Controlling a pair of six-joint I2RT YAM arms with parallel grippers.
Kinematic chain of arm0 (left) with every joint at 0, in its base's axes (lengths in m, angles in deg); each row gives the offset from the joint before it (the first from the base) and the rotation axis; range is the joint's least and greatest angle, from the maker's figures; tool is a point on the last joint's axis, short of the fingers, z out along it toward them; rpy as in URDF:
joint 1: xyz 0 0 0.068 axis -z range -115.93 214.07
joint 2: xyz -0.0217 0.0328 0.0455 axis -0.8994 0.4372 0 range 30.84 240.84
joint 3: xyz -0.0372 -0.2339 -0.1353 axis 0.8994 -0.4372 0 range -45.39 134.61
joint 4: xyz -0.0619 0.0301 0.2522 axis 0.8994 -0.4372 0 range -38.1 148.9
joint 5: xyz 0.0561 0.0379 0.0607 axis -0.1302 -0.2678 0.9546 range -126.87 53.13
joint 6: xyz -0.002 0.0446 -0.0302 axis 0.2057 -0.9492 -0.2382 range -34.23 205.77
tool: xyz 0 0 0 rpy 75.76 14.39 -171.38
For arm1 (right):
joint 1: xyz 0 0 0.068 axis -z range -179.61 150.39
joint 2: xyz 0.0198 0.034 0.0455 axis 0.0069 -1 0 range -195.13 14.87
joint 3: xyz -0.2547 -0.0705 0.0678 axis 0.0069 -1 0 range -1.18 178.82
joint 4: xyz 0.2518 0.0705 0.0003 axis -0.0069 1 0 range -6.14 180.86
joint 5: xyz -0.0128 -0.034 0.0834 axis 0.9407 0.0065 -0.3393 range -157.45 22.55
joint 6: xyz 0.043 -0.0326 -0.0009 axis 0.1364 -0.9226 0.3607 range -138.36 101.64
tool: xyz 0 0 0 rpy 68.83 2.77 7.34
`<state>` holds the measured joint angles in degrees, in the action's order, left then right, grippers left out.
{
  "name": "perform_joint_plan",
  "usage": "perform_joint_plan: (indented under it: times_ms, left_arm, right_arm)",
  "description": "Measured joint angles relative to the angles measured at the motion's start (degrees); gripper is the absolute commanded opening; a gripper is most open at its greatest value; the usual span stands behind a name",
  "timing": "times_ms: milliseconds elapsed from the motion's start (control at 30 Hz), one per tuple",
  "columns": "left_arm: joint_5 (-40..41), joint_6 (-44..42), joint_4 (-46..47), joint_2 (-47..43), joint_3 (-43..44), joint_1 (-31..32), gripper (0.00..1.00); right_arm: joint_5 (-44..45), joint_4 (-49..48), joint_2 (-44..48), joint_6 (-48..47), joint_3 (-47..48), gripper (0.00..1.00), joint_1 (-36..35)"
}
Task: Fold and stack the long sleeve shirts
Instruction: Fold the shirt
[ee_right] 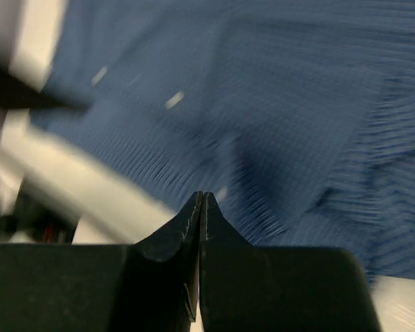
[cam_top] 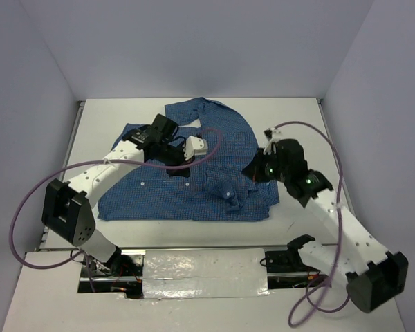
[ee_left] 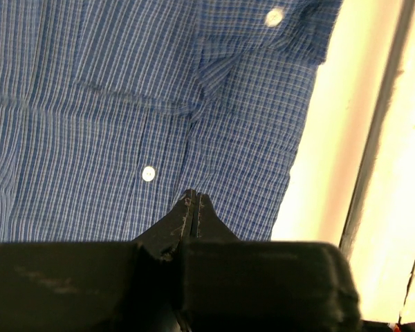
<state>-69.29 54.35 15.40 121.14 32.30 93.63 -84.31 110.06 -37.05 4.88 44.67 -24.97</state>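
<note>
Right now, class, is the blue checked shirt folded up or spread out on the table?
Mostly spread: the shirt lies broad and flat on the table, one sleeve cuff turned in over its front.

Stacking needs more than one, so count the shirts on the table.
1. The shirt lies rumpled and partly folded in the middle of the table. No second one shows, though another could be hidden beneath it.
</note>
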Motion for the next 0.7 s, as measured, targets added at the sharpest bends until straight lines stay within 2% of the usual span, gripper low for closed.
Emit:
perform_joint_plan:
  times_ms: [167, 233, 333, 500, 700]
  left_arm:
    - [3.85, 3.19, 1.77, -2.47, -4.68, -2.82, 0.04]
    - [5.49, 4.61, 2.82, -2.73, -6.10, -4.63, 0.04]
    - [7.69, 6.12, 4.15, -3.50, -7.76, -7.13, 0.04]
    - [10.38, 7.67, 5.70, -6.16, -10.03, -11.06, 0.04]
    - [12.63, 7.61, 5.88, -7.58, -10.97, -12.39, 0.05]
  right_arm:
    - [12.11, -3.56, -17.35, 2.21, 4.66, 0.00, 8.61]
    - [11.85, -4.04, -24.00, 1.73, 4.61, 0.00, 7.65]
    - [8.90, -5.16, -30.42, 0.85, 4.52, 0.00, 2.38]
    - [4.17, -11.08, -29.24, 1.42, -0.39, 0.00, -7.17]
    - [4.26, -13.33, -27.28, 2.45, -6.34, 0.00, -14.36]
